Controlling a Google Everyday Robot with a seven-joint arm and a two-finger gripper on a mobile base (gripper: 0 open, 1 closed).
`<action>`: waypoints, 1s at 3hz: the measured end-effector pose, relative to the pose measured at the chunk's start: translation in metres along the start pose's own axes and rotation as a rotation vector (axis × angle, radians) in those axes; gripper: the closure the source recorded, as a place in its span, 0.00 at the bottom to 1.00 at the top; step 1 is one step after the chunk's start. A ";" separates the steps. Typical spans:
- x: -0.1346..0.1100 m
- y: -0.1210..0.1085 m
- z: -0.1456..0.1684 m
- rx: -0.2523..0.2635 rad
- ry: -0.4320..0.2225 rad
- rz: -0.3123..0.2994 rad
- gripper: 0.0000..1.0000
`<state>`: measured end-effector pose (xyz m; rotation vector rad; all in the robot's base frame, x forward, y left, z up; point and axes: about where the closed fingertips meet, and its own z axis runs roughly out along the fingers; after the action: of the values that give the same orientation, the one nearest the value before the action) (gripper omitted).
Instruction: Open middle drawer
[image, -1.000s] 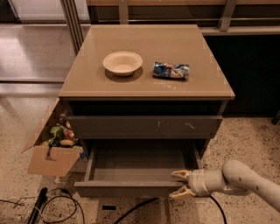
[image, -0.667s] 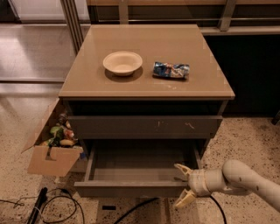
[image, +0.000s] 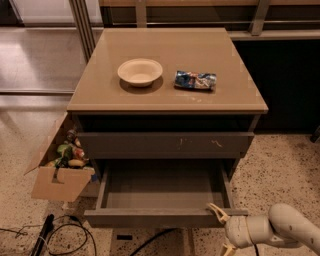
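Camera view: middle drawer (image: 150, 218) stands pulled out beneath the scratched upper front (image: 165, 144), grey interior exposed, unchanged from 0.7 s ago. Gripper (image: 223, 230) sits lower and further right than before, at the drawer front's right end; fingers spread wide, holding nothing, upper fingertip (image: 216, 209) at the front's top edge. Pale arm (image: 287, 229) reaches in low from the lower right, near level. Bowl (image: 140, 71) and blue packet (image: 195, 80) on the cabinet top (image: 170, 47)

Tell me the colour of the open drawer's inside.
Grey, in the camera view; the gripper sits by the front corner of the middle drawer.
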<state>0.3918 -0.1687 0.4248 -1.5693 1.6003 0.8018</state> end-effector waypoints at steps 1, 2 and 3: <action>-0.003 0.000 -0.002 0.000 0.000 0.000 0.24; -0.003 0.000 -0.002 0.000 0.000 0.000 0.47; -0.003 0.000 -0.002 0.000 0.000 0.000 0.71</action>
<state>0.3919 -0.1686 0.4286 -1.5694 1.6002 0.8019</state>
